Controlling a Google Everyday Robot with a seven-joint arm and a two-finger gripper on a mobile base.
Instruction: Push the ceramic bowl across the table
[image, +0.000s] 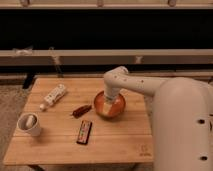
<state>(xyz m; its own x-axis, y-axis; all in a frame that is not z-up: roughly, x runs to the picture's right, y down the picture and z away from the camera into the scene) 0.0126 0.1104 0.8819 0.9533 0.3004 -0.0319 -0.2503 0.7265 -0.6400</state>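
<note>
The orange-red ceramic bowl (107, 107) sits on the light-wood table (55, 142), right of centre. My white arm reaches in from the right and bends down over the bowl. The gripper (111, 100) is at the bowl's far inner side, reaching into it. Its fingers are hidden by the wrist and the bowl.
A small white cup (29, 124) stands at the front left. A white tube (53, 96) lies at the back left. A dark red packet (81, 110) lies just left of the bowl. A dark bar (84, 132) lies in front of it. A dark logo (145, 149) marks the front right corner.
</note>
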